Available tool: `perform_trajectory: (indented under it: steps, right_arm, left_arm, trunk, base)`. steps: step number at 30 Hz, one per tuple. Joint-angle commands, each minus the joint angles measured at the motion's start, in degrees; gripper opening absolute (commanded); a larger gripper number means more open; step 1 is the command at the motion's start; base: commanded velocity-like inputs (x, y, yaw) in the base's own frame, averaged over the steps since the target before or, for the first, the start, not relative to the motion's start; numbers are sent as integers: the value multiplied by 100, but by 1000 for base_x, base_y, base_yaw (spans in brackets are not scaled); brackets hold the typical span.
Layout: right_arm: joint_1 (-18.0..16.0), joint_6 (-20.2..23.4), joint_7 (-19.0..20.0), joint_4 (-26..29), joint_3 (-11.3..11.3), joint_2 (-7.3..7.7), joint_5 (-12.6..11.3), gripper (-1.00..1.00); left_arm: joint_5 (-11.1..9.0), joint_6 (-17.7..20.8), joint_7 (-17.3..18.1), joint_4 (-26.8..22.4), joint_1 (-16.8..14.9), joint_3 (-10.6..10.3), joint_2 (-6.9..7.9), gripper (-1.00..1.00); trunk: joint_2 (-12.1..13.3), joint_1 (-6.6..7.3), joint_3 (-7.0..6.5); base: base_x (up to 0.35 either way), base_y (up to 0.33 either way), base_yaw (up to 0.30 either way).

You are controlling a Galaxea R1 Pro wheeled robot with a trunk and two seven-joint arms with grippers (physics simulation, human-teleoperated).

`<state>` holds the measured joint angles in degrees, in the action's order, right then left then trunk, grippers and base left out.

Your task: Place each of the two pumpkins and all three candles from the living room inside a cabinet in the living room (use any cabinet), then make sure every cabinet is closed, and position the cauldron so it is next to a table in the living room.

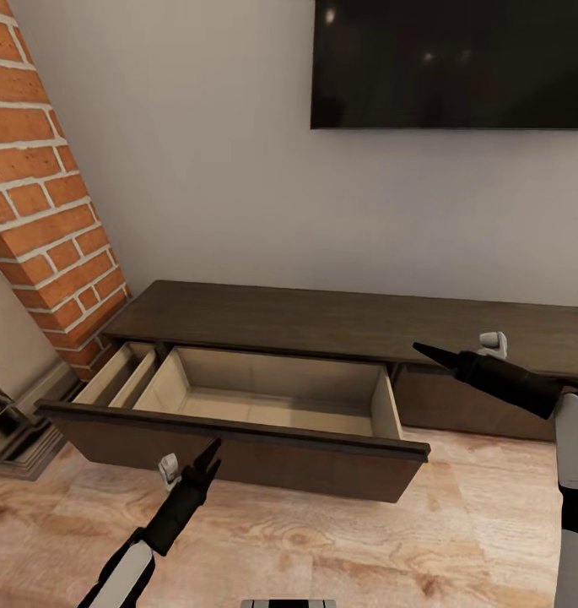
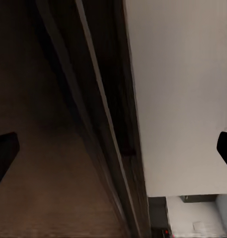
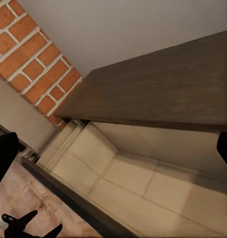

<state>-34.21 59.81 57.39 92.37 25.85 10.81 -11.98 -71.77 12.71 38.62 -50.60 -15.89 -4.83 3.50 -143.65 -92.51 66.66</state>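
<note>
The long, low dark-brown cabinet (image 1: pixel 339 317) stands against the wall, and its wide drawer (image 1: pixel 263 401) is pulled out with nothing in it. My left gripper (image 1: pixel 209 456) is open, right at the drawer's dark front panel (image 1: pixel 238 452), and that panel's wood (image 2: pixel 48 198) looms close in the left wrist view. Over the cabinet top to the right of the drawer, my right gripper (image 1: pixel 430 353) hovers open and holds nothing. The right wrist view looks down on the cabinet top (image 3: pixel 168 89) and into the pale drawer (image 3: pixel 143 183). The pumpkins, candles and cauldron are out of view.
A red brick chimney (image 1: pixel 44 186) and the pale fireplace surround (image 1: pixel 10 405) close off the left side. A black television (image 1: pixel 453 63) hangs on the wall above the cabinet. Wooden floor (image 1: pixel 322 540) lies in front of the drawer.
</note>
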Motion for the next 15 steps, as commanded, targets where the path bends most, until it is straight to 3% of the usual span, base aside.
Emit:
perform_trajectory:
  steps: [1,4,6,9,12,15]
  right_arm:
    - [15,4,38,0,8,14,19,100]
    - [62,-273,42,0,5,45,20,100]
    - [97,-492,30,0,4,66,32,100]
    - [123,-616,3,0,24,77,59,100]
    - [131,-646,-12,0,46,90,80,100]
    - [159,-638,-19,0,99,219,93,100]
  left_arm:
    - [28,46,-10,-27,10,-54,2,100]
    - [279,47,-195,-81,35,-149,-38,100]
    - [579,47,-629,-127,50,-372,-213,100]
    - [778,50,-995,-153,53,-645,-334,100]
    - [877,75,-1185,-250,41,-847,-369,100]
    - [927,138,-1343,-545,57,-1006,-326,100]
  trunk:
    - [-2,1,5]
    - [-2,1,5]
    - [-2,1,5]
    - [-2,1,5]
    - [-2,1,5]
    - [-2,1,5]
  base:
    - [-13,0,0]
    - [-8,0,0]
    - [-3,0,0]
    - [-2,0,0]
    - [0,0,-1]
    - [0,0,-78]
